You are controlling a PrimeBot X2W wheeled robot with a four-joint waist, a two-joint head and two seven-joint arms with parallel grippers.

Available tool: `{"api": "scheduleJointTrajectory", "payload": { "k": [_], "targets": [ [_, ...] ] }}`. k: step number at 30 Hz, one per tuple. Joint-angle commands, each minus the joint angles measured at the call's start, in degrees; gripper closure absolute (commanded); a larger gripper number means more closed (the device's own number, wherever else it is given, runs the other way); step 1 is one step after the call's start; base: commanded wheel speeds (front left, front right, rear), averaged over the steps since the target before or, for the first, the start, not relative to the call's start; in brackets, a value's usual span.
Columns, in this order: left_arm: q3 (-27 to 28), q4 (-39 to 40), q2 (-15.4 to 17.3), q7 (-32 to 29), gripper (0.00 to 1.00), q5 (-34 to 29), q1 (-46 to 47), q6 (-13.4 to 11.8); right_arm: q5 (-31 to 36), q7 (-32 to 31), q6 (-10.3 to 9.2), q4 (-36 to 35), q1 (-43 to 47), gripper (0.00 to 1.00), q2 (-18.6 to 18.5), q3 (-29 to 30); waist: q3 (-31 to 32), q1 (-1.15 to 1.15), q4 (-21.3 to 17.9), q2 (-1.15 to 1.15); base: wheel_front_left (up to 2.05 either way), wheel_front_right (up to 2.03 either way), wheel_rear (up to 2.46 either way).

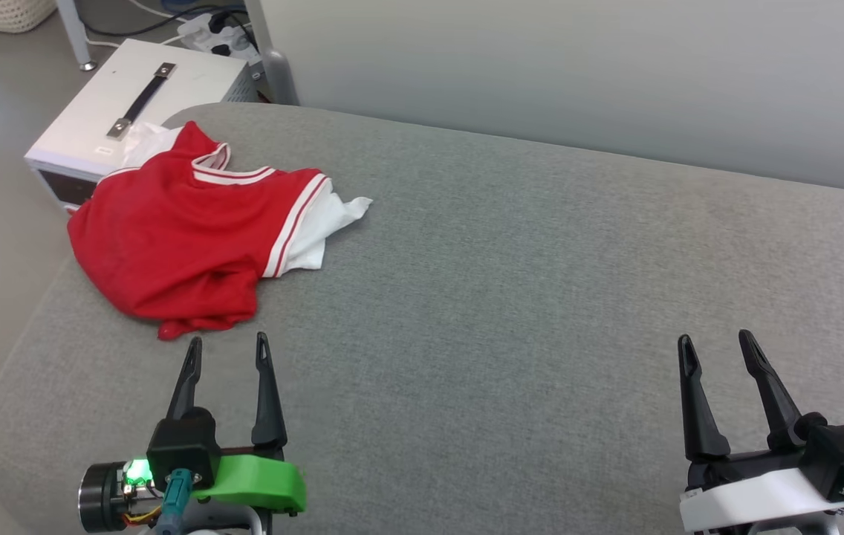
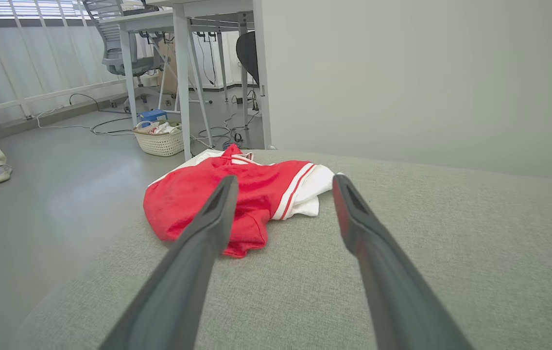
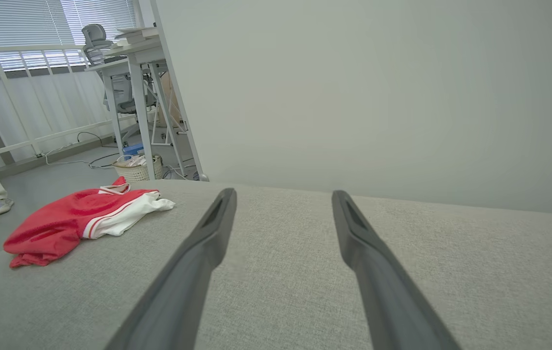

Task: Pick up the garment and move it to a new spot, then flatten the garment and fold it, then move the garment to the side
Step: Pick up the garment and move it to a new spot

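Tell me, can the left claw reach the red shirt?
Probably yes. The left claw is open and sits just short of the red shirt, its fingers pointing toward it. Between them is just a short stretch of grey cushion, so nothing seems to block it.

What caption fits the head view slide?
Open, empty left gripper and right gripper over a grey cushion; crumpled garment lies just ahead of the left one.
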State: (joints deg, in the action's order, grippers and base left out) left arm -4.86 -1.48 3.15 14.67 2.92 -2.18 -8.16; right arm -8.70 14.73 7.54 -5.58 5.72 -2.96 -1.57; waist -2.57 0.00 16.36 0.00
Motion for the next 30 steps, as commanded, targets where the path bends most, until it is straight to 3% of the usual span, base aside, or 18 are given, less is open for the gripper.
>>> {"api": "scheduleJointTrajectory", "payload": {
  "k": [1,15,30],
  "targets": [
    [0.2,-0.2,-0.3,0.3,0.00,0.4,0.7,-0.2,0.4,0.3,-0.05,0.0,-0.5,0.00,0.1,0.0,-0.7,0.00,3.1,0.00,0.00,0.00,0.00],
    [1.7,-0.1,-0.3,0.3,0.00,1.8,0.6,-1.1,1.6,0.3,-0.05,0.1,-0.9,0.00,0.1,-1.1,-1.5,0.00,11.6,0.00,0.00,0.00,0.00],
    [4.6,-0.4,-0.3,0.3,0.00,3.2,0.8,0.3,1.9,0.3,-0.05,0.4,-1.3,0.00,0.1,-1.9,-2.1,0.00,13.4,0.00,0.00,0.00,0.00]
  ]
}}
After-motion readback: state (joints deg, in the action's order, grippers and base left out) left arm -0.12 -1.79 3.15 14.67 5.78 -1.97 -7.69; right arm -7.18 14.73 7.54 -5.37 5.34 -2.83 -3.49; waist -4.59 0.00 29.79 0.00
